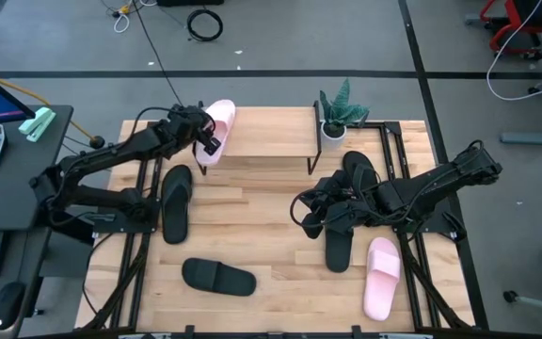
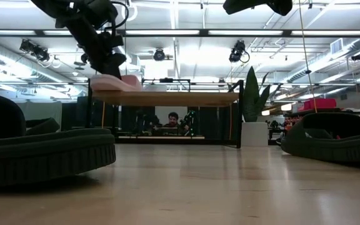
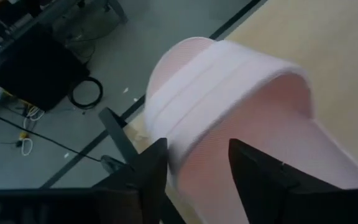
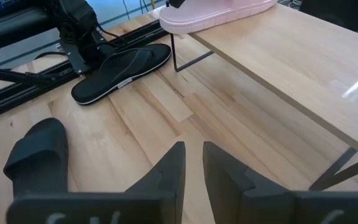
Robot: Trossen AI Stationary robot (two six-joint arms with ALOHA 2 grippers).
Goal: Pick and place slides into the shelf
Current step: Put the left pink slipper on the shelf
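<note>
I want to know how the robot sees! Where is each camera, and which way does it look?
High view: above the table, looking straight down; both dark arms show, and the left gripper opens around the pale pink broad-strap slide at the light wooden shelf.
Low view: at tabletop height, looking level at the shelf; arms enter from above.
Left wrist view: on the left arm, past its fingers at the pink slide.
Right wrist view: on the right arm, over its gripper toward the shelf.
All four share the pink slide.
</note>
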